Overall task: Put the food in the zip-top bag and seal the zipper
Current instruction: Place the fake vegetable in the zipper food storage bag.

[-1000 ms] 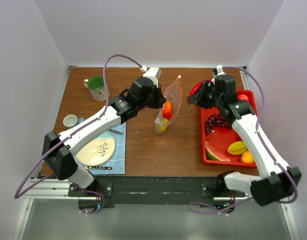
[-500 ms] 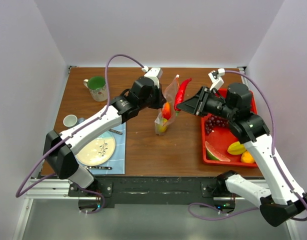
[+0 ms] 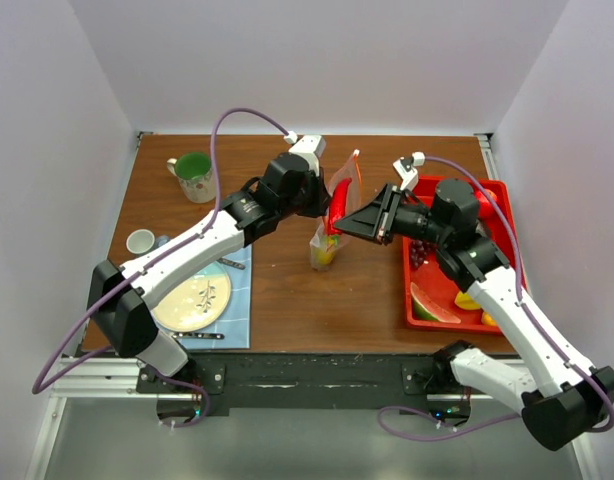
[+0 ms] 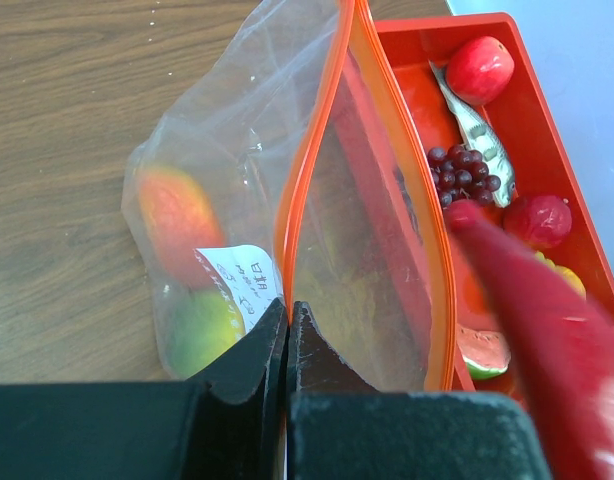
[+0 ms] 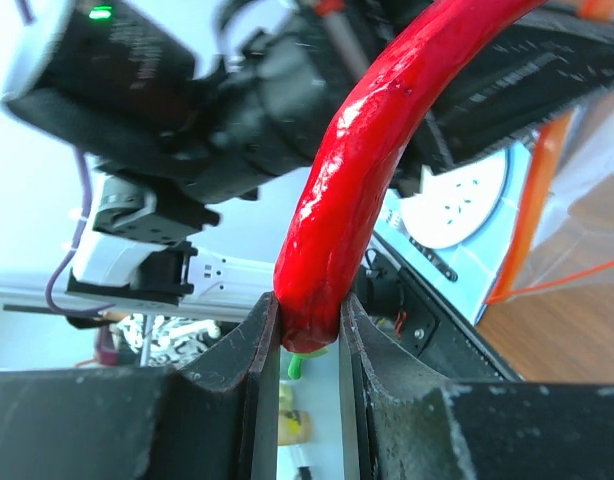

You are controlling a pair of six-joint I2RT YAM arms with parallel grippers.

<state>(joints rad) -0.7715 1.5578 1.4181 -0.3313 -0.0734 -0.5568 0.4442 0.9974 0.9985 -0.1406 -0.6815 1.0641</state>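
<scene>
The bag (image 3: 349,183) stands mid-counter (image 3: 287,290), zipper (image 4: 322,120) mouth gaping. Inside lie an orange-red fruit (image 4: 172,215) and a green-yellow fruit (image 4: 202,330). The left pincer (image 4: 288,325), reaching in from the left, is clamped tight on the bag's rim. The right pincer (image 5: 307,320) grips a red pepper (image 5: 357,170) by one end, the other end at the mouth. The tray (image 4: 412,100) on the right holds grapes (image 4: 467,170), a fish (image 4: 477,125), an apple (image 4: 479,70) and watermelon (image 3: 432,303). I cannot tell how far in the pepper reaches.
</scene>
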